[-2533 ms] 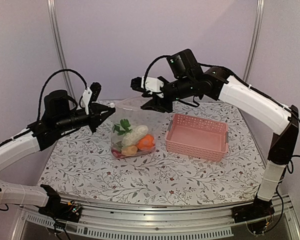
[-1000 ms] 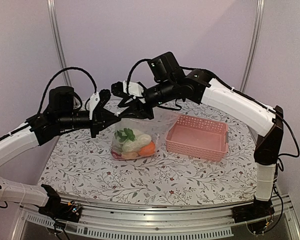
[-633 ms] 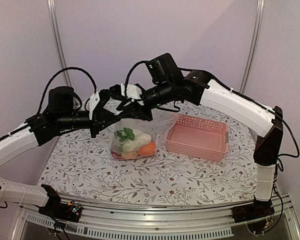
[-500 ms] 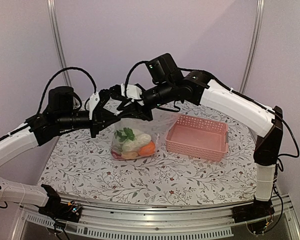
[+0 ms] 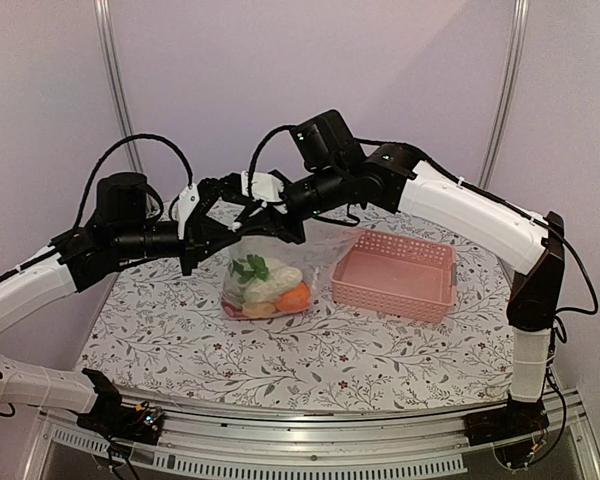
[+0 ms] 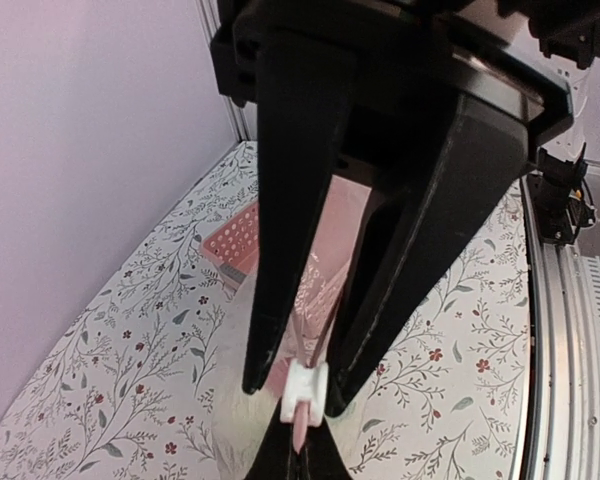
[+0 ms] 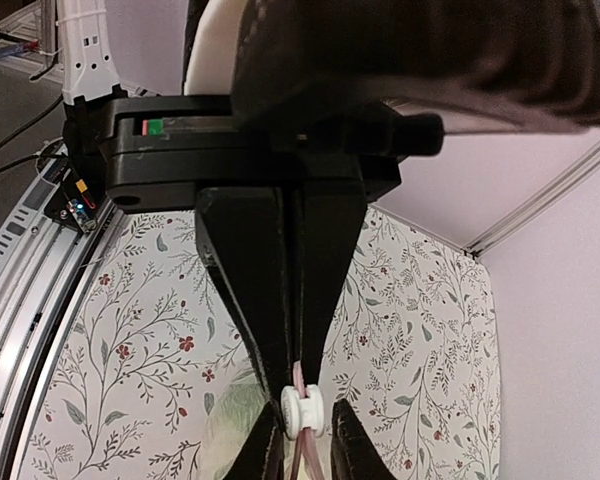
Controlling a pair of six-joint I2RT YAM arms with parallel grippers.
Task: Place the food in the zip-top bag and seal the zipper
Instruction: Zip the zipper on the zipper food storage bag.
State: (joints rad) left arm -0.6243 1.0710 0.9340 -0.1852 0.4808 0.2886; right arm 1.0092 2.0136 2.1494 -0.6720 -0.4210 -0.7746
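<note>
Bag (image 5: 265, 275), clear: stands on counter (image 5: 310, 350) just left of basket (image 5: 390, 297); food (image 5: 272, 283) inside, loading done. Zipper (image 6: 300, 428) at bag's top: left tool (image 6: 298, 385) clenched on its end, right tool (image 7: 302, 400) still closing on the slider, tips meeting; sealing judged about to start. Bare counter in front of basket

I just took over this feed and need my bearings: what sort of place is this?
Probably a robot test booth, not a kitchen: plain lilac walls with metal posts, a metal rail along the front, and toy food in a clear bag on a floral cloth.
</note>
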